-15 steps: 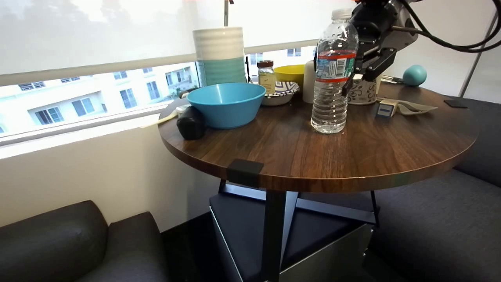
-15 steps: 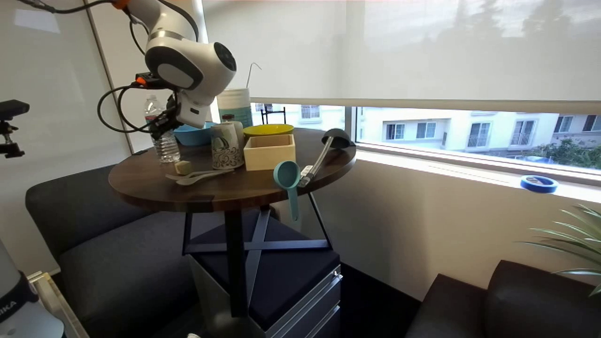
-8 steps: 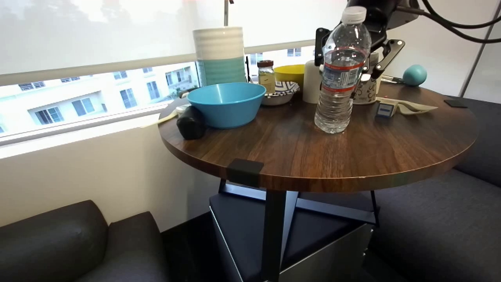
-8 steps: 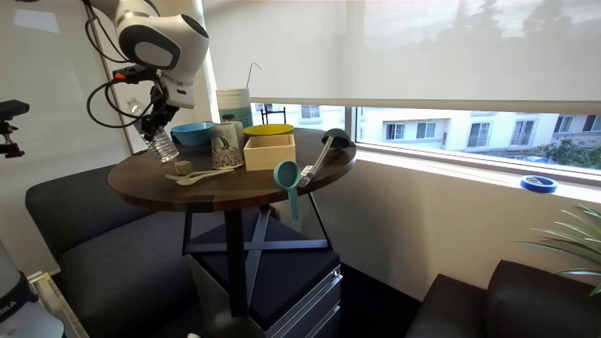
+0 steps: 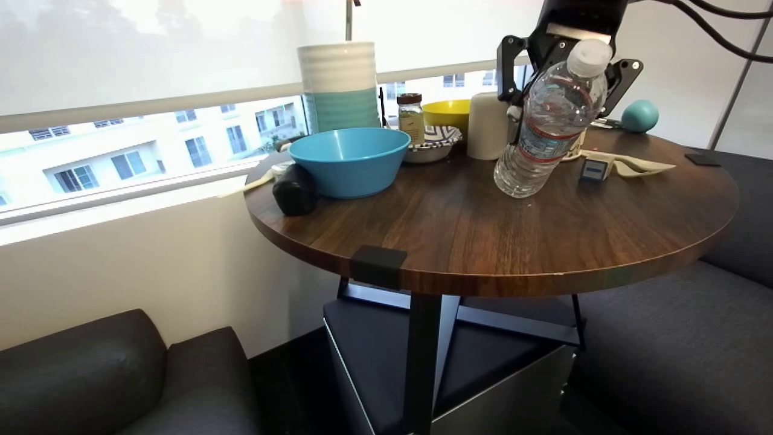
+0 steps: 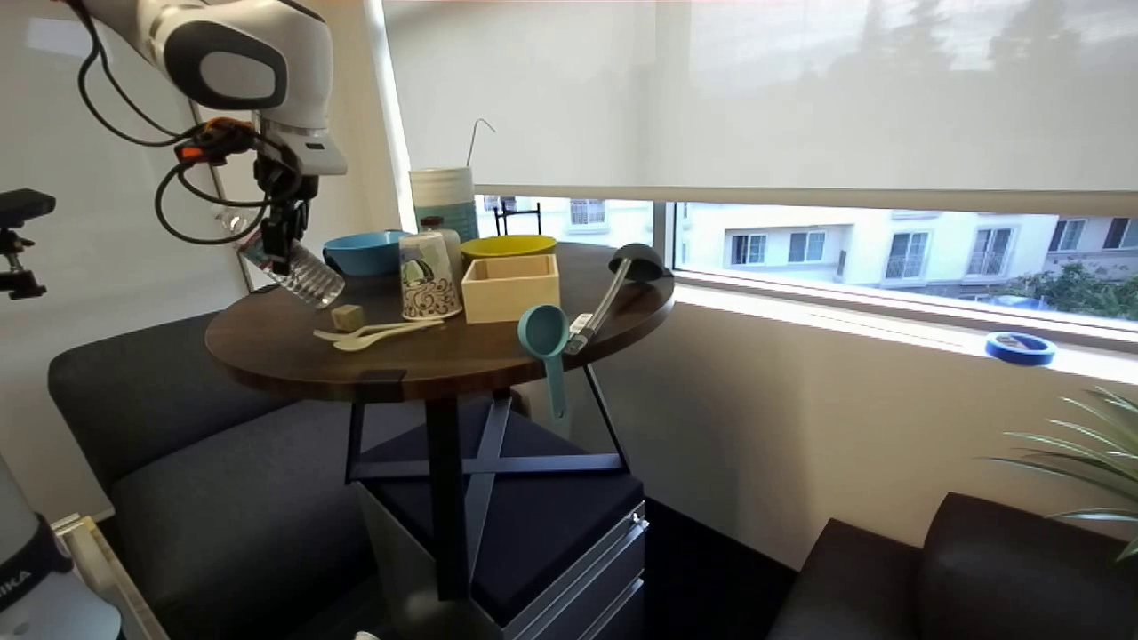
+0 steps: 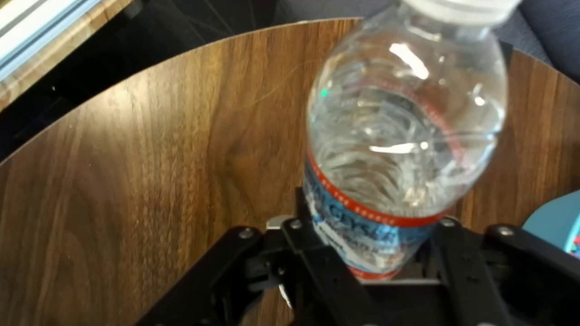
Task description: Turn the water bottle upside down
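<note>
1. Water bottle (image 5: pixel 553 121) over the round table (image 5: pixel 459 235), more slanted: nearly upright one second ago, its cap (image 5: pixel 590 58) now points toward 1 o'clock in an exterior view, and its base (image 6: pixel 322 290) toward 4 o'clock in an exterior view.
2. Gripper (image 7: pixel 377 222), mine: my fingers (image 7: pixel 315 246) clasp the bottle at its label (image 7: pixel 362 233), at 9 and 3 o'clock in the wrist view.
3. Blue bowl (image 5: pixel 350 163), at 9 o'clock from the bottle in an exterior view and apart, unmoved; whether the base touches the table, I cannot tell.
4. Significance: the hold has lasted through the tilt, so I judge the inversion begun but far from done; the cap must pass horizontal and finish lowest, probably needing more height.
</note>
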`<action>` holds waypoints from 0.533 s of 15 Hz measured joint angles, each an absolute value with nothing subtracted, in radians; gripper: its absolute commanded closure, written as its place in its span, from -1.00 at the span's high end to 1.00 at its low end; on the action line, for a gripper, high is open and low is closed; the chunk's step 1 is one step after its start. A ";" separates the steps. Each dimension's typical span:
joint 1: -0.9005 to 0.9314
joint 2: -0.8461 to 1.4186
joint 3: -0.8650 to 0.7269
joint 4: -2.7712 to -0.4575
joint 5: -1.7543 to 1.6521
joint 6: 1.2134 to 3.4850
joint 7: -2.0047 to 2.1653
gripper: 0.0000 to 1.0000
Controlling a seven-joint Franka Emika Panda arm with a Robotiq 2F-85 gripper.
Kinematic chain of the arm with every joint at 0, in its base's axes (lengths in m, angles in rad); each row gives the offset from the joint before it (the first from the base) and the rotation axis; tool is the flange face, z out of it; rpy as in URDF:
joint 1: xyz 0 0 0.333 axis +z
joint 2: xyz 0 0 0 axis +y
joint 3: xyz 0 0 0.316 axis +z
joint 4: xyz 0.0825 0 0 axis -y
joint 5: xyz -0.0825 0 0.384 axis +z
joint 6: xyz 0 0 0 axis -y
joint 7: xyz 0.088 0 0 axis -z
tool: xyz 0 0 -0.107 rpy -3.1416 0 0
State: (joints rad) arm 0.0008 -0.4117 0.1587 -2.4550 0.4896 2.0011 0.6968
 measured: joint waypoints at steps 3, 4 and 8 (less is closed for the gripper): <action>0.007 -0.443 0.186 -2.501 0.419 2.133 0.675 -0.56; 0.007 -0.450 0.196 -2.520 0.400 2.187 0.669 -0.56; 0.008 -0.471 0.230 -2.604 0.334 2.411 0.665 -0.56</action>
State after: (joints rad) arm 0.0080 -0.4713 0.2302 -2.6039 0.3344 2.4112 0.6648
